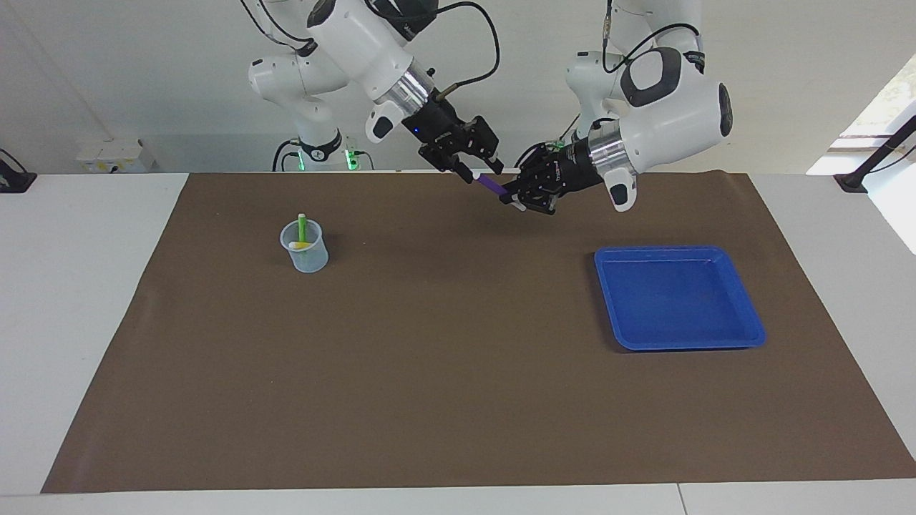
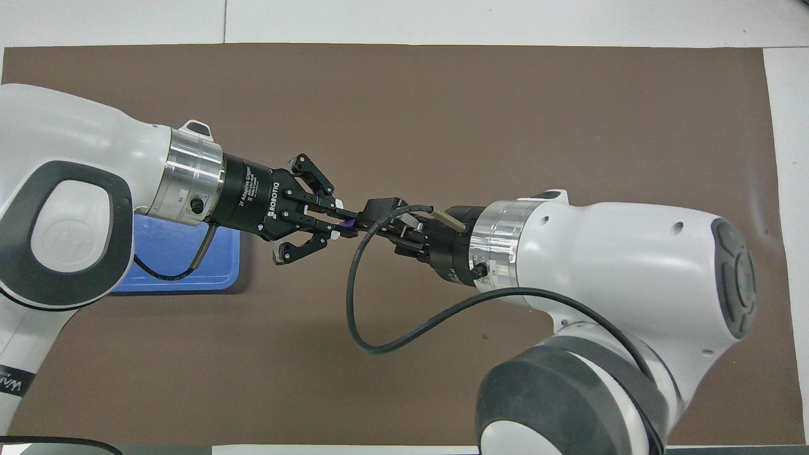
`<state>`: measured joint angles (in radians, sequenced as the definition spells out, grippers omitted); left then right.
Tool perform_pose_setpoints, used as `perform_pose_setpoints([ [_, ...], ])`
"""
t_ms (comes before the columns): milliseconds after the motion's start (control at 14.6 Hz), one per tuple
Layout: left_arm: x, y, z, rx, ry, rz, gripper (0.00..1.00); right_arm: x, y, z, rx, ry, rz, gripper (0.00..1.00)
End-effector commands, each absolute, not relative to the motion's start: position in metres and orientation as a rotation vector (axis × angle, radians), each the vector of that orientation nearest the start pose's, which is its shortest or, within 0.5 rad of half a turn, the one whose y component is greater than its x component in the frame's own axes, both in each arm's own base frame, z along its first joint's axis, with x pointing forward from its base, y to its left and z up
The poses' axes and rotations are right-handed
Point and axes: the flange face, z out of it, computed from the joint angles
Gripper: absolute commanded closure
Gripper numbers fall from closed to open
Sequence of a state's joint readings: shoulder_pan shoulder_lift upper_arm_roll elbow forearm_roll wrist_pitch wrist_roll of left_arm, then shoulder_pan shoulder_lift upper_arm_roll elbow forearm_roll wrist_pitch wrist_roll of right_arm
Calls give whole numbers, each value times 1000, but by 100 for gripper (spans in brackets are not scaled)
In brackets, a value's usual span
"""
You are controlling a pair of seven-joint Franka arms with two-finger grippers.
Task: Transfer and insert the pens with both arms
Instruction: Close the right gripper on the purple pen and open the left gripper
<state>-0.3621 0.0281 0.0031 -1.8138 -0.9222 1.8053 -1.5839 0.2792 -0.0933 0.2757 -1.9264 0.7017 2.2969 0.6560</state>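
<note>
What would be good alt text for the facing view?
Above a brown mat, the left claw holds a purple pen while the right claw reaches around its free end. A clear cup holds two pens; the blue tray is empty.

A white table (image 1: 79,300) carries a brown mat (image 1: 444,400). A plain pale wall (image 1: 143,79) rises at the table's robot end; daylight enters a window (image 1: 887,107) beside the left arm's end.
</note>
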Motion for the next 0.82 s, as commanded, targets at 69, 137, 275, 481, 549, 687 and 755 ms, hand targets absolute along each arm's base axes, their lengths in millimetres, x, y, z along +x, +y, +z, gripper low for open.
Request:
perform_pose_setpoints([
  [69, 507, -265, 547, -2446, -2283, 1373, 100, 485, 315, 583, -2333, 523, -72, 46],
  [137, 506, -266, 548, -2449, -2279, 1374, 100, 487, 314, 587, -2328, 523, -78, 46],
  [275, 506, -265, 550, -2451, -2281, 1374, 100, 489, 313, 585, -2326, 530, -77, 47],
  [481, 505, -265, 551, -2453, -2281, 1374, 100, 490, 312, 586, -2324, 531, -84, 53],
  [549, 505, -265, 551, -2453, -2281, 1374, 100, 490, 312, 587, -2321, 531, -86, 57],
  [687, 505, -265, 550, -2451, -2281, 1374, 100, 490, 312, 587, -2320, 532, -88, 61],
  [755, 505, -265, 550, -2448, -2282, 1374, 100, 490, 312, 587, -2321, 531, -86, 66],
])
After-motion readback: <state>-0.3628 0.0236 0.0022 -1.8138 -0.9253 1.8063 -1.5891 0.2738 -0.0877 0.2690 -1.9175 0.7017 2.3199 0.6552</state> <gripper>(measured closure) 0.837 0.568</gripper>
